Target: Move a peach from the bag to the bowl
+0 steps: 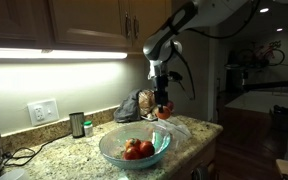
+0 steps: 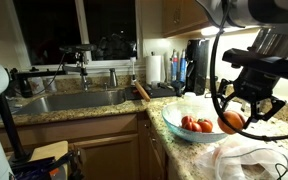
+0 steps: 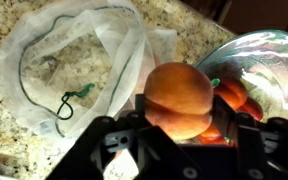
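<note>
Now claw (image 1: 163,106) clamped on small round orange-red peach (image 3: 177,98), held above speckled granite countertop (image 1: 72,156) just beside wide clear bluish glass bowl (image 3: 266,55), probably to clear its rim before dropping.

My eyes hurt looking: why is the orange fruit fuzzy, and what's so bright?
Wrist view: the round orange-red peach sits close to the lens, soft-focused; the clear bluish glass bowl glints. Exterior view: the under-cabinet light strip glares white.

The round orange-red peach (image 3: 176,98) is held in the air, close by the rim of the clear bluish glass bowl (image 1: 112,152). The wrinkly dark bag (image 1: 130,106) slumps behind them.
</note>
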`<state>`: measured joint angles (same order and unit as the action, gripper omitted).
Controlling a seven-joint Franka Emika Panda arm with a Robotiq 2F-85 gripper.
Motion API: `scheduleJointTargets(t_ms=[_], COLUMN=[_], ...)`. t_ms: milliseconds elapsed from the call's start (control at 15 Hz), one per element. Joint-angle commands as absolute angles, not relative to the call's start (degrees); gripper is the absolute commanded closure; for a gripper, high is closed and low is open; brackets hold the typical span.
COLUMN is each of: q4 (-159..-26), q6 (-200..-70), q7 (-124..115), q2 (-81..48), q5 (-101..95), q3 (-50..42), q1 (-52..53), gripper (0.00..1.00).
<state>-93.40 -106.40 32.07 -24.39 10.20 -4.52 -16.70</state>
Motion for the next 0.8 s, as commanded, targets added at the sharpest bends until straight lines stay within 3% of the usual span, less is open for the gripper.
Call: scheduleJointTargets(t_ms=[0,733], q4=[-91.95,-90.32], q6=[-102.9,-103.1], q7=[36.53,40.94], q2=[-24.61,-25.68], q5=[12.2,14.1], q3=[-3.26,-2.75], q1=[-17.94,-17.41], gripper=[0.59,0.59])
